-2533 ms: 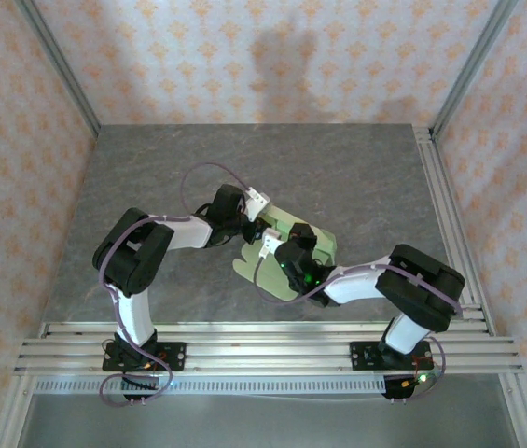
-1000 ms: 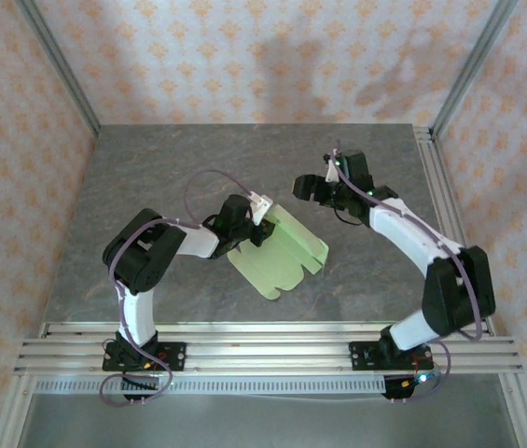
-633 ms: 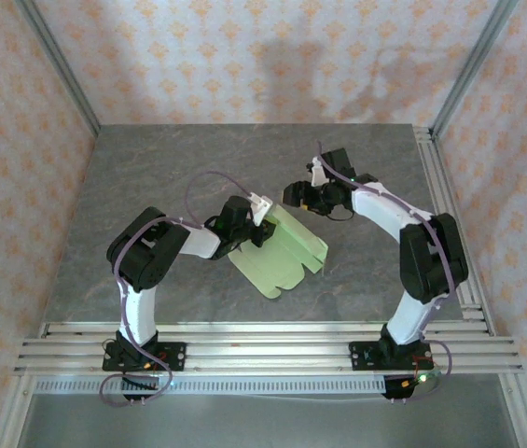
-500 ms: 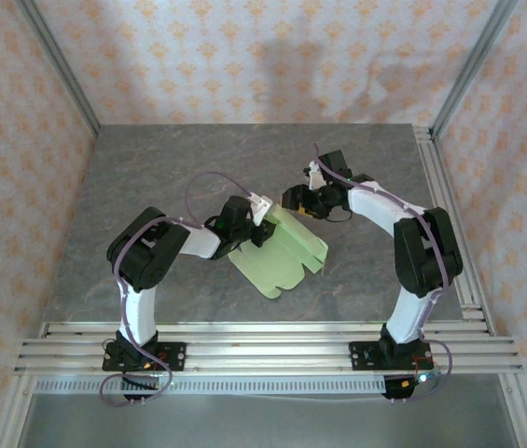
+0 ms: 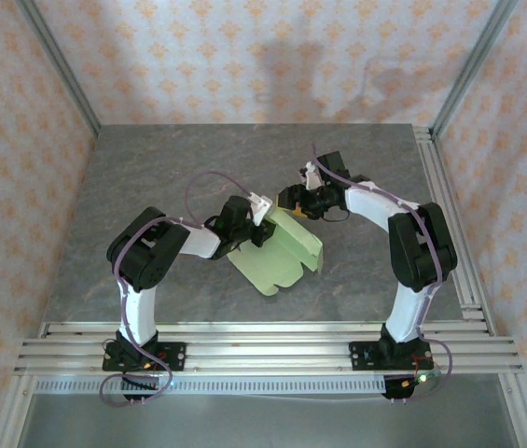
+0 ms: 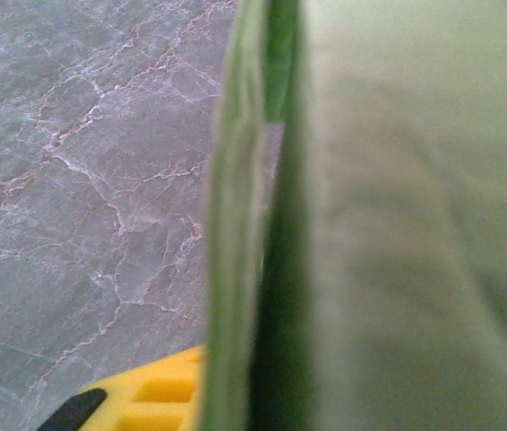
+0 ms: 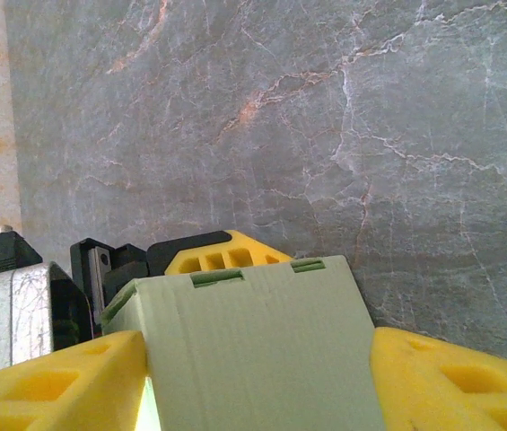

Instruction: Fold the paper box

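The paper box (image 5: 277, 257) is a pale green, partly folded card sheet lying mid-table, one panel raised at its far end. My left gripper (image 5: 257, 228) is shut on the sheet's far-left edge. In the left wrist view the card (image 6: 415, 224) stands edge-on right against the camera, with one yellow finger (image 6: 145, 400) beside it. My right gripper (image 5: 294, 200) sits at the box's far corner, open. In the right wrist view its yellow fingers (image 7: 56, 382) flank the raised panel (image 7: 262, 314), which has two slots along its top edge.
The grey marble table (image 5: 151, 177) stretches bare to the left and far side. Aluminium rails run along the right edge (image 5: 445, 215) and the near edge (image 5: 263, 341). Patterned walls close in the back and sides.
My right arm left the box's near side, swung out to the far right, then came left up to the raised panel. My left gripper kept its hold, and the box shifted slightly.
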{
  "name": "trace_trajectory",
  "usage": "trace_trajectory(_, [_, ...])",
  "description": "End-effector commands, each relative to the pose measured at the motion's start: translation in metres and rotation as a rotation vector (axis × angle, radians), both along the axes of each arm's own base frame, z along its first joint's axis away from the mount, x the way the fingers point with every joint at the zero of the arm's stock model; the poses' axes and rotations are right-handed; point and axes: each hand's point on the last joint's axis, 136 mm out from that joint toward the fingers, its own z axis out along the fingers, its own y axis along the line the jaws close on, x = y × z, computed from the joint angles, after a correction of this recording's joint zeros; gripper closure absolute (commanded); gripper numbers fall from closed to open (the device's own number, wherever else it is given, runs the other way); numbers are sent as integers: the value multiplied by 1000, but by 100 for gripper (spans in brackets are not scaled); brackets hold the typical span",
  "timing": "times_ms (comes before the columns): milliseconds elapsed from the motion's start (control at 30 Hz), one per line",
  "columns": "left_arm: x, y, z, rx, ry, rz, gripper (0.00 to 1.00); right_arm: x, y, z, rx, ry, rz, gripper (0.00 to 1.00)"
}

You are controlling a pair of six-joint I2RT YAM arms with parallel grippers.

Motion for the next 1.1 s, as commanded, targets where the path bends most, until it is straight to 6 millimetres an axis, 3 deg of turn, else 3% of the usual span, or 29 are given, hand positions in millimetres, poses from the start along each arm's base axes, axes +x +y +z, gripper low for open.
trace_trajectory(0, [4, -4, 20, -45, -46, 9, 75, -2, -10, -16, -57, 16, -35, 36])
trace_trajectory(633, [9, 2, 38, -116, -135, 64, 74, -8, -16, -28, -36, 70, -71, 40])
trace_trajectory(1067, [14, 5, 30, -189, -159, 76, 77, -9, -14, -28, 0, 81, -70, 40])
